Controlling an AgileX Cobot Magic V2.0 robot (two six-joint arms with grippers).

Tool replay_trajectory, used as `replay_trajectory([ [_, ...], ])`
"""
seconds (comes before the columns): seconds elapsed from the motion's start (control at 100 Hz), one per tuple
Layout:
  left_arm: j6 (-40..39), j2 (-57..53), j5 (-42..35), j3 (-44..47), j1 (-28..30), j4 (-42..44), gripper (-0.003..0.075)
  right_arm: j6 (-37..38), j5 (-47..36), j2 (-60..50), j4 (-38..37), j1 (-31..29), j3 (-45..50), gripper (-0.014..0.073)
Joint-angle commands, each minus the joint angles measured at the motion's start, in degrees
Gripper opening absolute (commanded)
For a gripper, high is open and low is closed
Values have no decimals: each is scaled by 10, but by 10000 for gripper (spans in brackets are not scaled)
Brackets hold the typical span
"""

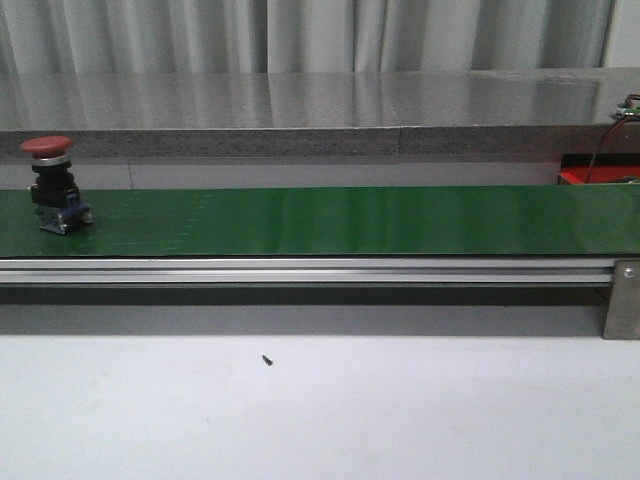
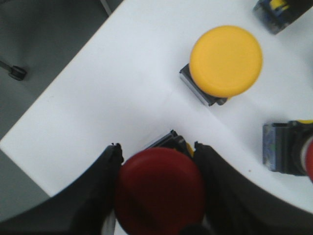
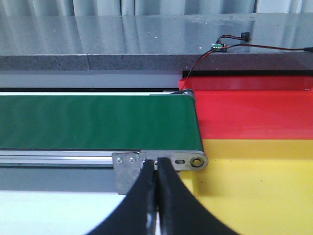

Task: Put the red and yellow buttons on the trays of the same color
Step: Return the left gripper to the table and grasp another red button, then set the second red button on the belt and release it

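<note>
Left fingers [image 2: 110,176] clamp a red button [image 2: 159,188] above the tabletop [image 2: 122,98], right fingers [image 3: 157,171] closed empty; risk: mushroom cap slipping from grip.

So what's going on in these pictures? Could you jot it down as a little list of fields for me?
Green belt: carries one red button, upright at its left end
Left hand: shut on a red-capped button over the white table
Nearby on the table: yellow button, plus others cut off at the picture's edge
Right hand: shut, holding nothing
Trays: red tray and yellow tray past the belt's right end
</note>
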Motion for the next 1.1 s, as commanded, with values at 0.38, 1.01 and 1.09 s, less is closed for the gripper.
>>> replay_trajectory([
  [0.38, 77, -125, 55, -58, -222, -40, -8, -2, -46, -11, -8, 1, -11, -70],
  [1.01, 80, -38, 40, -86, -310, -30, 11, -2, -46, -11, -8, 1, -11, -70],
  [1.09, 80, -28, 46, -86, -310, -30, 78, -2, -46, -11, -8, 1, -11, -70],
])
